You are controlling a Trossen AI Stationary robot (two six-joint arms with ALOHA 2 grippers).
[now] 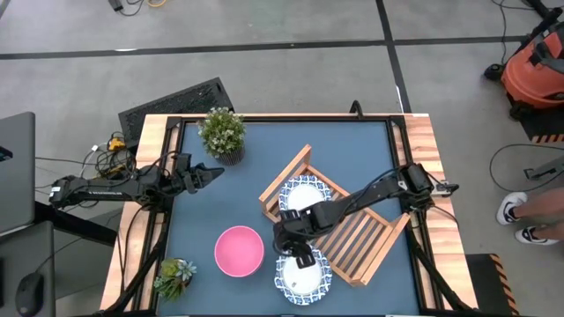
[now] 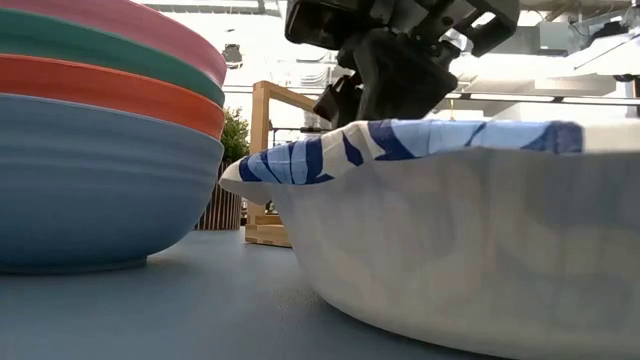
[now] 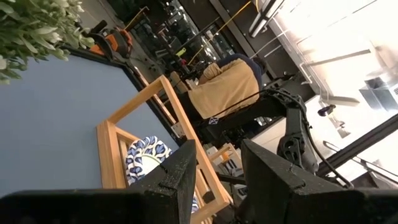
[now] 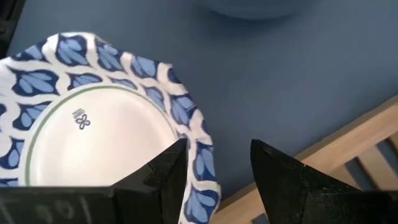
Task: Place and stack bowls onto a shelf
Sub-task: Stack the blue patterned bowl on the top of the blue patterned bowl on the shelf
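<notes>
The table (image 1: 203,202) is carrying everything, and the shelf (image 1: 366,242) is lying skewed across its right half.

The right arm is reaching in from the table's right edge, stretching low and diagonally over the shelf slats toward the near side, its wrist bending down at the end. The right gripper (image 1: 302,255) is hovering over the far rim of the near patterned bowl (image 1: 301,275), which is sitting on the table just off the shelf's near-left corner. Its fingers (image 4: 163,171) are standing apart with nothing between them; in the right wrist view the bowl's blue-leaf rim is lying directly ahead of the gap, a shelf rail just beside it. Behind the gripper, a second patterned bowl (image 1: 304,195) is resting on the shelf slats at the far-left end.

The left arm is lying stretched out level across the table's left edge, waiting. The left gripper (image 1: 204,176) is pointing across the table with its fingers (image 3: 177,177) parted and empty, a potted plant (image 1: 222,132) just beyond it.

The pink bowl (image 1: 240,250) is sitting on the table to the left of the right gripper, near it but apart. In the low view this is showing as a stack, pink over green, red and light blue. A smaller plant (image 1: 174,276) is standing at the near-left corner.
</notes>
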